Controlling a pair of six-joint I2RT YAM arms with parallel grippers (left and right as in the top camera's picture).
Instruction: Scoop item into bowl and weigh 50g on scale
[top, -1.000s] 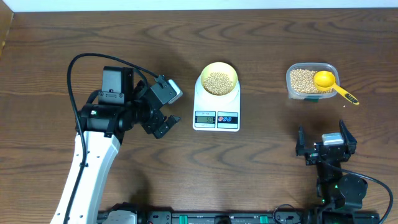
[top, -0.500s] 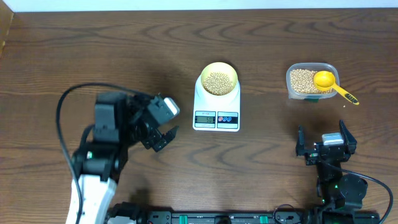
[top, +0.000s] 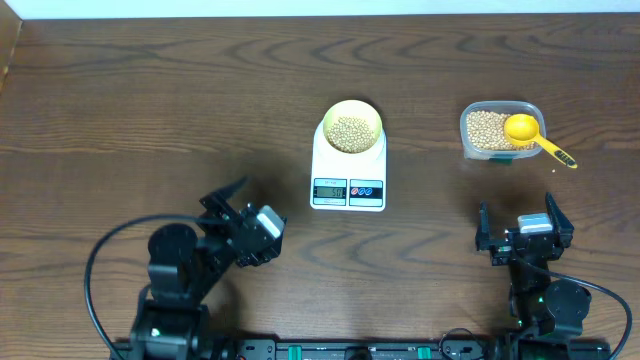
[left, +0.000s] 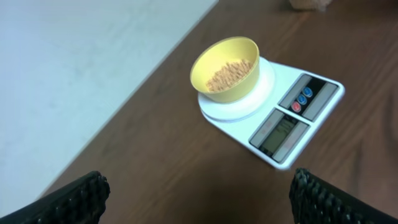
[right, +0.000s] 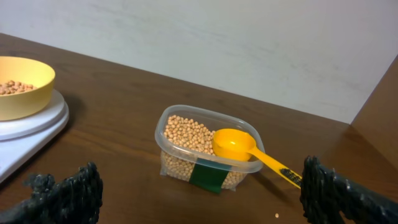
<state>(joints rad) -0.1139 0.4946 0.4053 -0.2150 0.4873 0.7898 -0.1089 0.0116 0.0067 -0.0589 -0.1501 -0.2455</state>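
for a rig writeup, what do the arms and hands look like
Black arms with round joints; a black cable loops off the left arm, a green light dots the right arm. The left hand and right hand have black ridged fingers, pale camera blocks.

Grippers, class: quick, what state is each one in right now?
Left gripper: open, holding nothing.
Right gripper: open, holding nothing.

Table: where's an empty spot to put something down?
Biggest bare patch of table: left of the scale, beyond the left gripper. Also between scale and tub, and between left gripper and right gripper in front. Crowded: the bowl sits on the scale; the scoop lies on the tub.
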